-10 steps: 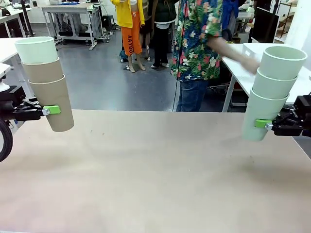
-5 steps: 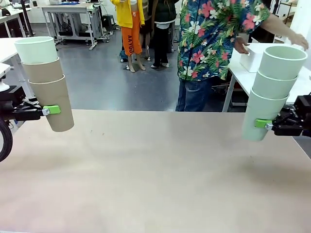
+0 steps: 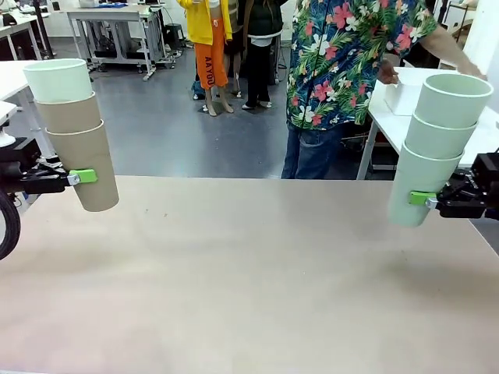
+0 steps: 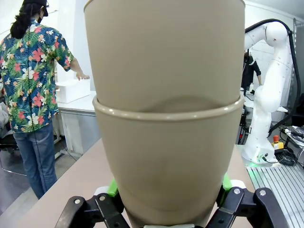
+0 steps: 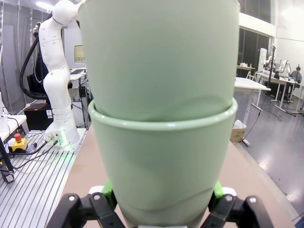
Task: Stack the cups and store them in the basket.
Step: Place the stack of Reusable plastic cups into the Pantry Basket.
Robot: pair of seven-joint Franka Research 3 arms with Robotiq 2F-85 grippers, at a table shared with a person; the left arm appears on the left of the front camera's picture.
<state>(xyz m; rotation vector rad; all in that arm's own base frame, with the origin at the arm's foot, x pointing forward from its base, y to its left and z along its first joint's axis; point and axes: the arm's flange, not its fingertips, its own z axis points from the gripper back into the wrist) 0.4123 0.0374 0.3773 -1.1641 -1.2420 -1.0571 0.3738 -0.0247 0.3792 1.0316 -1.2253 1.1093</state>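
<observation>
So both arms have their hands full here. The left gripper (image 3: pixel 87 180) is clamped on the bottom cup of the left stack (image 3: pixel 76 132), which sits at the far left edge of the brown desk (image 3: pixel 242 280). That stack is two tan cups (image 3: pixel 82 152) nested together with a mint cup (image 3: pixel 59 80) poking out the top. The whole thing leans a bit, top tipped out to the left. In the left wrist view the green pads (image 4: pixel 112 188) press on either side of the lowest tan cup, down near its base.

Over on the right it's the same deal: the right gripper (image 3: pixel 415 201) is squeezed around the lowest cup of the right stack (image 3: pixel 437 148), three mint cups nested, top leaning out to the right. The right wrist view shows the pads (image 5: pixel 217 190) hugging that bottom cup on both sides. Both stacks look held up off the desk rather than standing on it, though I can't be totally sure from this angle.

The basket (image 3: pixel 402 95) isn't on the brown desk at all. It's on a white desk (image 3: pixel 390 125) at the far right, behind the right stack. A person (image 3: pixel 343 62) in a flowery shirt stands at the far side, turned toward it, with a hand (image 4: pixel 83 76) on the basket's rim.
</observation>
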